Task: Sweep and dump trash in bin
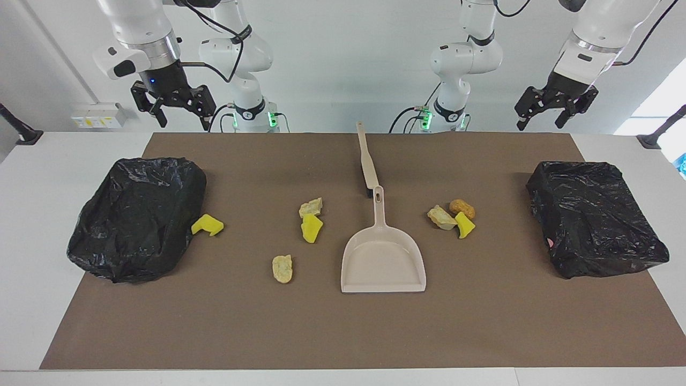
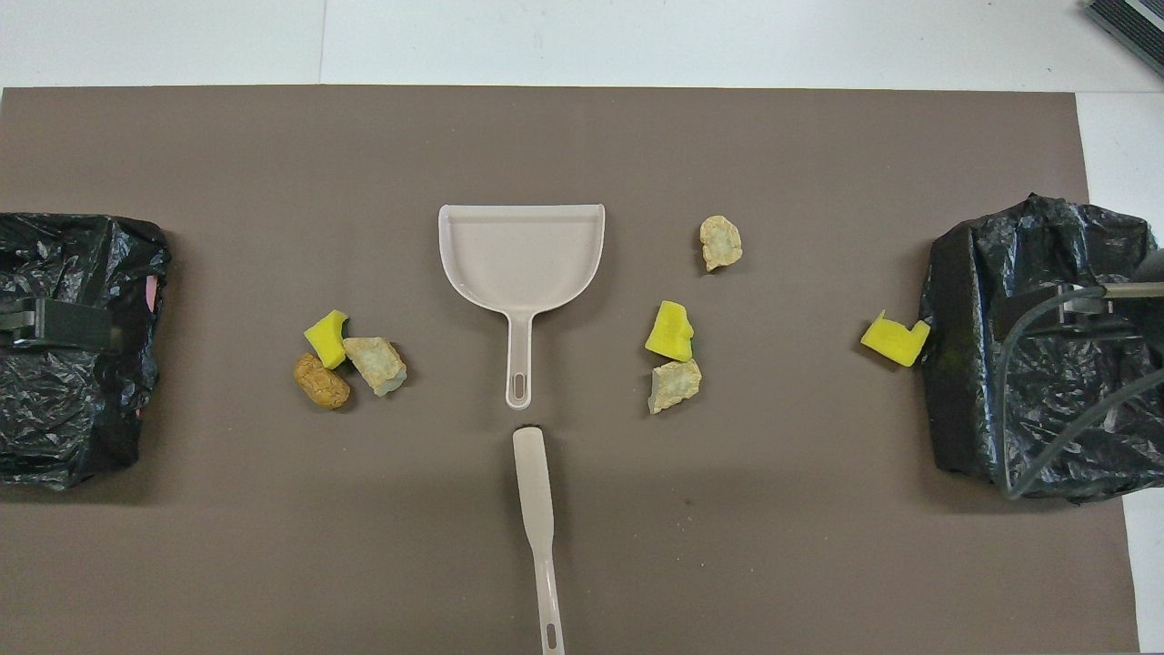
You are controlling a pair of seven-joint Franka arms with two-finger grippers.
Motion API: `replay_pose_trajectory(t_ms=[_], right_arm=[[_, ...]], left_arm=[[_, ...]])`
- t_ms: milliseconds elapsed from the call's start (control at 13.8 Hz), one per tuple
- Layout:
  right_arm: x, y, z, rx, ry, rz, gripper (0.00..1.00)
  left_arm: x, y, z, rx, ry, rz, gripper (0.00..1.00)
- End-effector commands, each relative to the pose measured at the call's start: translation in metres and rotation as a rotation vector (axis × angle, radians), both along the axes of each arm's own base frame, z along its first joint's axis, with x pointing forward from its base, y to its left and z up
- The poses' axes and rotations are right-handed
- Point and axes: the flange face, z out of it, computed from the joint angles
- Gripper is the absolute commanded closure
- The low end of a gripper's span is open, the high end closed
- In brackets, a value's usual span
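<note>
Yellow, tan and orange trash [image 1: 311,229] lies scattered mid-frame on the brown mat [image 1: 482,321], flanking the dustpan [image 1: 383,268] and brush [image 1: 367,161]. Black bins [image 1: 136,217] sit at both edges. Both grippers hang spread and empty (left [image 1: 541,118] upper right, right [image 1: 181,119] upper left in the facing view).

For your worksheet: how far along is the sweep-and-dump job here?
Done: nothing; the dustpan is empty. In hand: nothing; the left end effector and right end effector hang open, apart from the brush. Left: all seven scraps lie on the mat.
</note>
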Motion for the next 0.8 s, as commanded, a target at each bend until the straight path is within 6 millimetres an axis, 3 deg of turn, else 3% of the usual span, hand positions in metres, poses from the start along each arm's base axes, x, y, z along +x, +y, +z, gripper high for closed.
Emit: replay_pose_trajectory(t_ms=[0, 724], right_arm=[[-0.0047, -0.0075, 0.0016, 0.022, -0.003, 0.006, 0.0], [-0.0044, -0.0133, 0.0018, 0.023, -0.004, -0.005, 0.0]], left_arm=[[0.0006, 0.0021, 0.0032, 0.013, 0.008, 0.001, 0.0], [0.0006, 0.002, 0.0032, 0.013, 0.008, 0.002, 0.0]])
